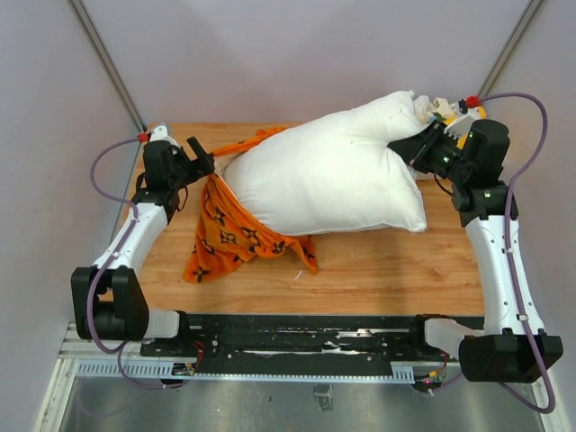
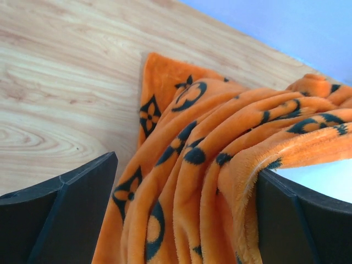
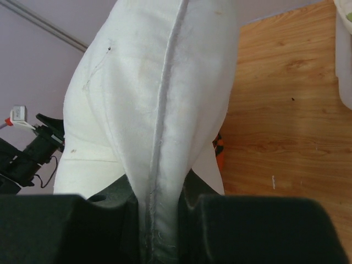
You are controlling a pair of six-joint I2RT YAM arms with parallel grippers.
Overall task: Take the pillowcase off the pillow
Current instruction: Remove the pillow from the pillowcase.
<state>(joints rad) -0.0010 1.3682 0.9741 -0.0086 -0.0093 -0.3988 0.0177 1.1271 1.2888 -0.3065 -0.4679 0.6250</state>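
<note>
Top external view has the pillow (image 1: 333, 171) held up over the wooden table (image 1: 387, 270), the middle of its right end pinched in the right gripper (image 1: 409, 148), whose fingers, seen from the right wrist, are clamped tight on the pillow's seamed edge. The pillowcase (image 1: 238, 238) is bunched at the pillow's left end, spilling out from under it toward the near edge, with a strip reaching up to the left gripper (image 1: 202, 160). Left wrist view shows that gripper's fingers (image 2: 66, 220) spread wide, orange folds lying loosely between them, ungripped.
</note>
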